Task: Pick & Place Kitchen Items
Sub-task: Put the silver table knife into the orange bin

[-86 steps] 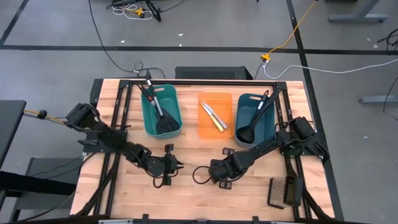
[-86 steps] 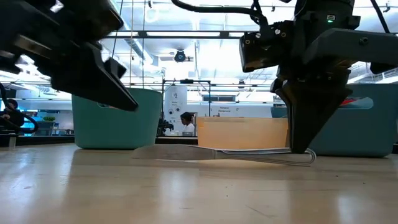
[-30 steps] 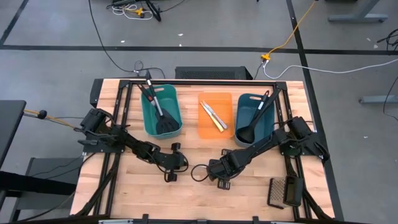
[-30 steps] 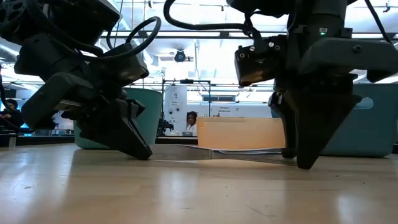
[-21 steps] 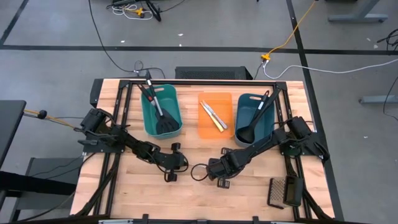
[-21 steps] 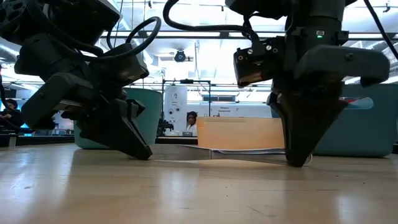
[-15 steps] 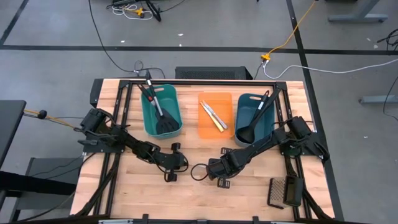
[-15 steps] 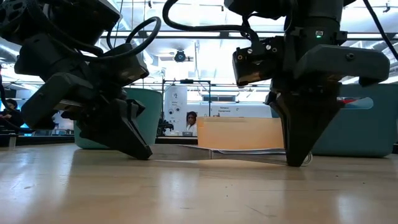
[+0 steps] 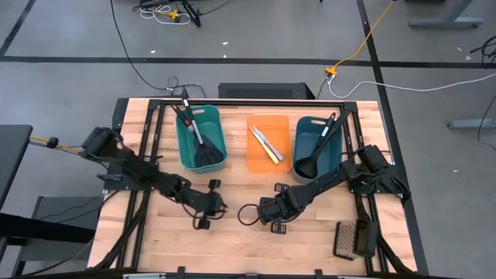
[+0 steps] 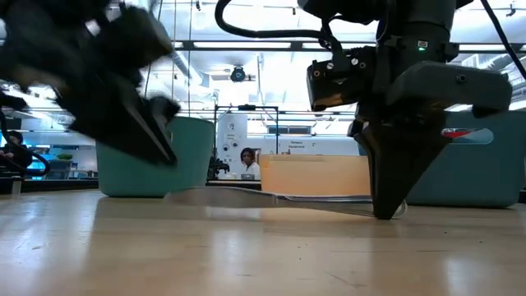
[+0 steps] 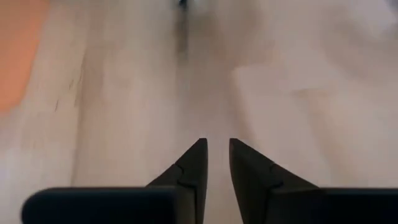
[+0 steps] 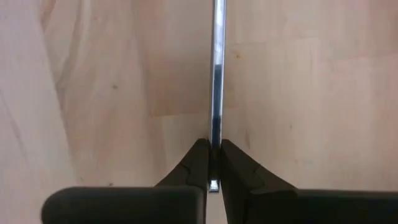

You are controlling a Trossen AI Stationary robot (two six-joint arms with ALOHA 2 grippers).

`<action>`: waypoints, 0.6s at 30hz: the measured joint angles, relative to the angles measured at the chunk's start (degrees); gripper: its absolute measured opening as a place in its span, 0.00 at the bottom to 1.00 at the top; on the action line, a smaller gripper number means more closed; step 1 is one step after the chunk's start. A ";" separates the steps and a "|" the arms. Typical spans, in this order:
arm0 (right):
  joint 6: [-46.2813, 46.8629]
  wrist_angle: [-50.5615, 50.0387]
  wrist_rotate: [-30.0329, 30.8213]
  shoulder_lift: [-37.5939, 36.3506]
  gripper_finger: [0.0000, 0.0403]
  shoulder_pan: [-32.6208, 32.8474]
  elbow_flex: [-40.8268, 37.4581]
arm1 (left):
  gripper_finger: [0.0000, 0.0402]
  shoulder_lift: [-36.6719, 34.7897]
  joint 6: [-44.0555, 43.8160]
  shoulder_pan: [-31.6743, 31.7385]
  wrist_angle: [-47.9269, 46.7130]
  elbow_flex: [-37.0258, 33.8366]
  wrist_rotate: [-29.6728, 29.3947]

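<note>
**Right claw pinching a thin silver utensil on the counter**

In the lower middle of the high view, the right claw is pressing its tips down on the wooden counter. Its fingers are pinching the handle of a slim silver utensil, which is lying flat on the wood and running straight out ahead of them in the right wrist view. In the low view the utensil is stretching low across the centre, from this claw toward the left of the frame.

The left claw is hovering just left of the right one, holding nothing; its fingers are standing slightly apart over bare wood.

Across the upper middle of the high view, a teal tub is holding black spatulas, an orange tray is carrying slim knives, and a second teal tub is holding a black ladle. A dark mesh grater is lying at lower right.
</note>
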 joint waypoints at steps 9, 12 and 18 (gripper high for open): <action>-0.50 -1.60 1.59 -3.05 0.06 0.75 -0.09 | 0.17 -20.29 7.26 -7.77 -7.64 0.10 -5.35; -1.53 -1.51 2.46 -5.79 0.06 1.26 -0.05 | 0.12 -29.16 10.78 -11.71 -9.85 -0.73 -10.62; -5.12 -1.65 7.27 -14.75 0.06 2.53 0.00 | 0.02 -47.26 12.01 -15.84 -7.96 -9.11 -19.67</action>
